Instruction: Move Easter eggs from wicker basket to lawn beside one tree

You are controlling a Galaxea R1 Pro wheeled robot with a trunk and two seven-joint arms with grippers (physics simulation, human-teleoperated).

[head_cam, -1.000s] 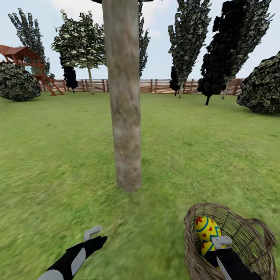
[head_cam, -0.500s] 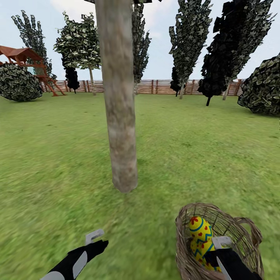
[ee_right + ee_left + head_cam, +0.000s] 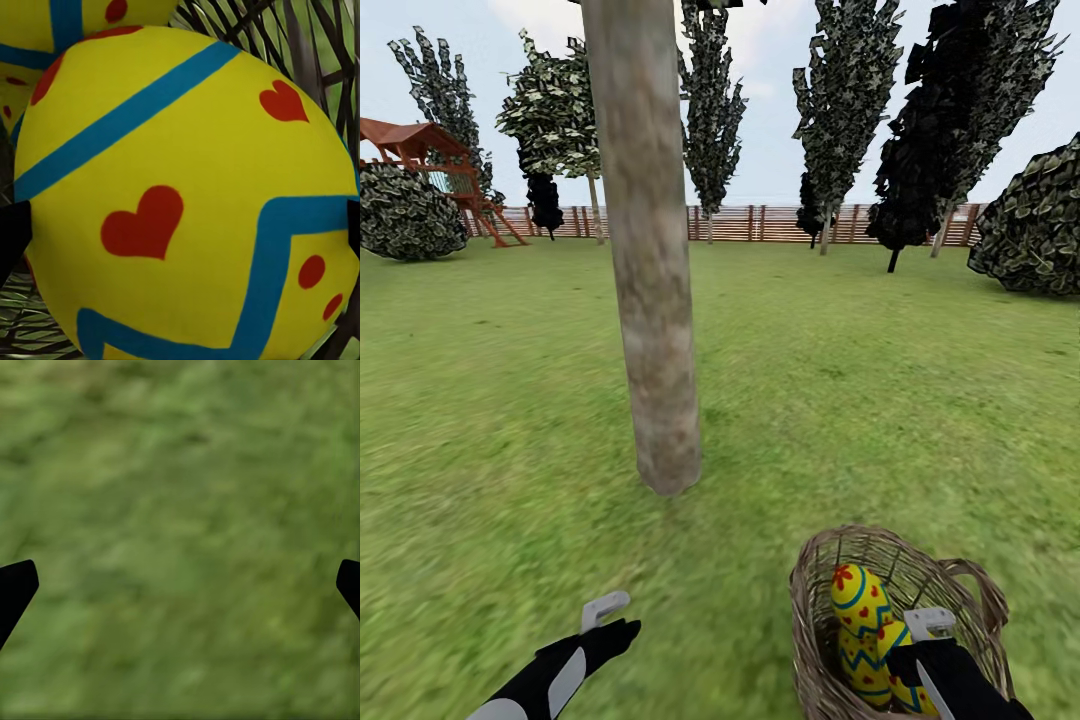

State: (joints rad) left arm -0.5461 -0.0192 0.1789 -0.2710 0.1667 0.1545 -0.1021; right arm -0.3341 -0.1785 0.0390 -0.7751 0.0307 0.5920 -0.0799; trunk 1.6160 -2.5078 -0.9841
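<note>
Three eggs show in the wicker basket, which sits on the lawn close to the tree.

The right gripper is down inside the basket. In the right wrist view one big egg sits between the two dark finger tips, which peek in at both edges. The fingers look spread wide, one on each side of the egg. I cannot tell if they touch it yet.

What could go wrong? The egg is round and smooth, so it may pop out if the fingers squeeze off the middle. It may also bump the egg beside it, or the fingers may catch the woven wall and tip the basket. Lifting too fast could drop the egg back in.

The left gripper hangs over bare grass, well apart from the basket. In the left wrist view its finger tips stand wide with nothing between them.
</note>
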